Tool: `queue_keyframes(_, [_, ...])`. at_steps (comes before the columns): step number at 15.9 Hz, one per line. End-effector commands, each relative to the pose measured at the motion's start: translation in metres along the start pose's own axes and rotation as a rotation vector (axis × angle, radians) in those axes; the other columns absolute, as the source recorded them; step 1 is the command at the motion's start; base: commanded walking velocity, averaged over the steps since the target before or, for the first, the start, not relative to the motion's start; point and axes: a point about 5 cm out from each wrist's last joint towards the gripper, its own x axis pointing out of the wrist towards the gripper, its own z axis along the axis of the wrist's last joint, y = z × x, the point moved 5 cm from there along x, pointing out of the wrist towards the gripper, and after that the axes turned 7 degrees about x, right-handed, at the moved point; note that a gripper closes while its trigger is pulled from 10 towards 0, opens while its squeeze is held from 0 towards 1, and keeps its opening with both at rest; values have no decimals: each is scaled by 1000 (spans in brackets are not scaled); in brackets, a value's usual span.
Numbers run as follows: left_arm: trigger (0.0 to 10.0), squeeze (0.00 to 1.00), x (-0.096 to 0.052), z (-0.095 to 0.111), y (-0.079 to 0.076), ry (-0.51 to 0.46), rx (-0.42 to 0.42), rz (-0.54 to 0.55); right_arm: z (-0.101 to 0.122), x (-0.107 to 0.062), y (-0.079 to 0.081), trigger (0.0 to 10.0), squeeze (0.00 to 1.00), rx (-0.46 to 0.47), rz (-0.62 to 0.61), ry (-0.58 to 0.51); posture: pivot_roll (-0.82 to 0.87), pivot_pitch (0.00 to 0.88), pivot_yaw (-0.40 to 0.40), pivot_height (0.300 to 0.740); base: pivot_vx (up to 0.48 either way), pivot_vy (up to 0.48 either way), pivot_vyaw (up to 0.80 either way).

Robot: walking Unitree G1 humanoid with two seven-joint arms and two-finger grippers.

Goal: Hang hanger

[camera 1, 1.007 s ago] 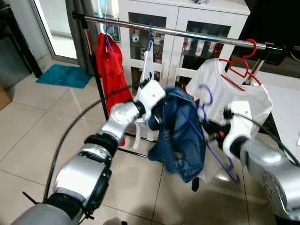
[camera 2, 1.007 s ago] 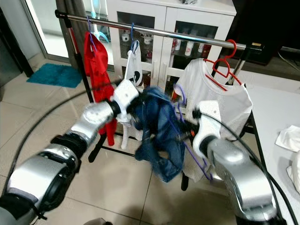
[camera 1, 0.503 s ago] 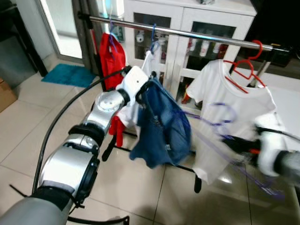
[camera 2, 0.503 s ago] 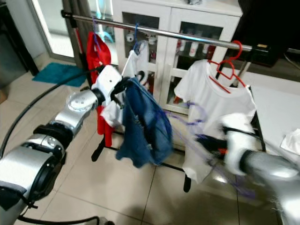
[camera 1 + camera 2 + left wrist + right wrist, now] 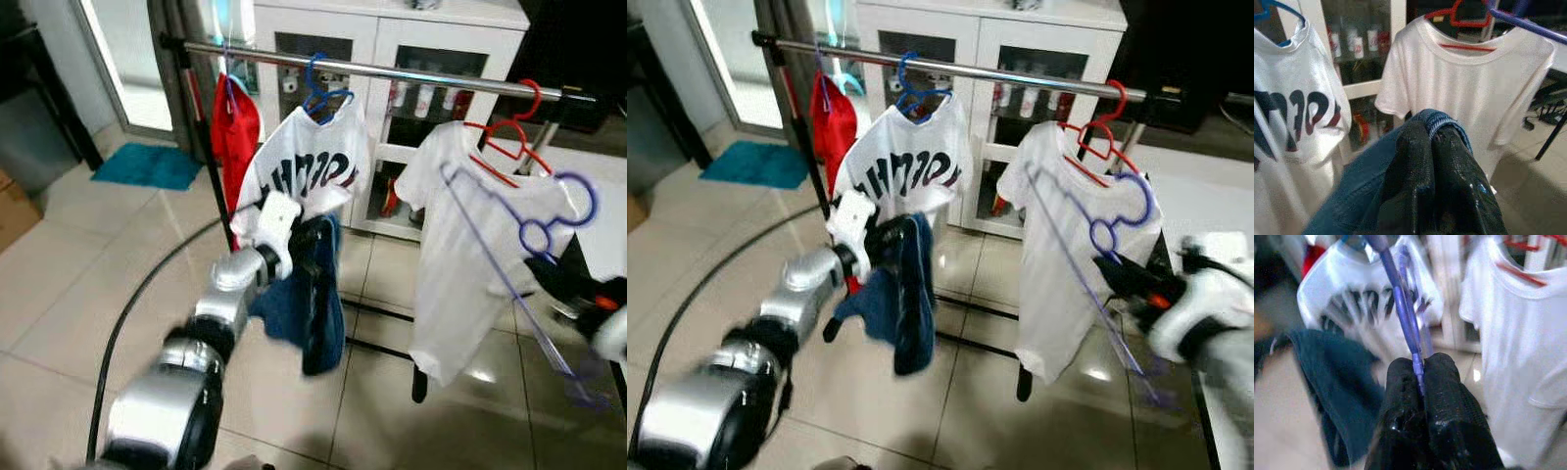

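1. White cabinet with glass doors [image 5: 392, 59]: stands against the back wall, behind the rail; small bottles show on its shelves.
2. Silver metal clothes rail on a black stand [image 5: 411, 73]: runs across the scene in front of the cabinet.
3. Plain white T-shirt on a red plastic hanger [image 5: 460, 245]: hangs from the robot's right part of the rail.
4. White T-shirt with dark lettering on a blue hanger [image 5: 304, 176]: hangs near the middle of the rail.
5. Red garment [image 5: 235, 132]: hangs at the robot's left end of the rail, beside the lettered shirt.
6. Dark blue denim garment [image 5: 309, 304]: drapes downward from the left gripper, below the lettered shirt and clear of the floor.
7. Teal floor mat [image 5: 147, 164]: lies on the tiled floor, well to the left of the rail.
8. Purple thin plastic hanger [image 5: 529, 255]: held tilted in front of the plain white shirt, hook uppermost, below the rail and not on it.
9. Left gripper [image 5: 1432, 147]: fingers pressed together, pinching a fold of the denim.
10. Right gripper [image 5: 1422, 377]: fingers clamped on a bar of the purple hanger.
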Motion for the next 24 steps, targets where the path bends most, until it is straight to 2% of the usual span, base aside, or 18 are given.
queue_keyframes(1, [5373, 0, -5, 19, 7, -58, 39, 30, -1, 13, 19, 10000, 0, 63, -33, -46, -170, 0, 63, 740, 0, 0, 0])
queue_keyframes(2, [10000, 0, -10, 21, 8, -57, 31, 41, -2, 19, 27, 10000, 0, 126, -32, -64, -151, 0, 49, 740, 0, 0, -769])
queue_keyframes(3, [10000, 0, -18, 25, 11, -38, 24, 66, -5, 25, 37, 10000, 0, 149, -37, -79, -132, 0, 36, 740, 0, 0, -775])
queue_keyframes(4, [10000, 0, -31, 35, 13, -22, 12, 101, -5, 34, 45, 10000, 0, 163, -95, -109, -104, 0, 15, 740, 0, 0, -781])
queue_keyframes(5, [10000, 0, -41, 42, 9, -14, 9, 111, -2, 39, 49, 10000, 0, 159, -131, -131, -97, 0, 10, 740, 0, 0, -775])
queue_keyframes(7, [10000, 0, -55, 48, 7, -11, 71, 143, 9, 42, 43, 10000, 0, 155, -227, -193, -74, 0, -12, 740, 0, 0, -791])
queue_keyframes(8, [10000, 0, -61, 51, 8, -8, 67, 177, 14, 42, 40, 10000, 0, 163, -268, -222, -70, 0, -17, 740, 0, 0, -800])
queue_keyframes(10, [10000, 0, -71, 53, 11, 13, 36, 245, 11, 46, 48, 10000, 0, 199, -217, -199, -66, 0, -31, 740, 0, 0, -800])
queue_keyframes(12, [10000, 0, -74, 51, 6, 35, 22, 243, 9, 48, 45, 10000, 0, 180, -259, -217, -56, 0, -44, 740, 0, 0, -800])
queue_keyframes(13, [10000, 0, -77, 52, 6, 28, -15, 282, 7, 50, 42, 10000, 0, 181, -293, -224, -51, 0, -47, 740, 0, 0, -800])
queue_keyframes(14, [10000, 0, -81, 61, 16, -30, 21, 394, 12, 52, 38, 10000, 0, 150, -337, -264, -38, 0, -53, 740, 0, 0, -800])
queue_keyframes(15, [10000, 0, -84, 67, 17, -77, 21, 438, 9, 54, 37, 10000, 0, 170, -358, -253, -33, 0, -53, 740, 0, 0, -800])
queue_keyframes(17, [10000, 0, -85, 68, 19, -65, 57, 441, 4, 57, 40, 10000, 0, 146, -348, -228, -35, 0, -44, 740, 0, 0, -800])
queue_keyframes(19, [10000, 0, -80, 74, 22, -79, 42, 429, 23, 48, 34, 10000, 0, 148, -443, -392, -47, 0, -23, 740, 0, 0, -800])
queue_keyframes(23, [10000, 0, -77, 71, 22, -71, 24, 437, 18, 48, 34, 10000, 0, 148, -451, -369, -61, 0, -4, 740, 0, 0, -800])
queue_keyframes(24, [10000, 0, -77, 70, 20, -66, 15, 422, 17, 48, 35, 10000, 0, 178, -452, -375, -61, 0, -4, 740, 0, 0, -800])
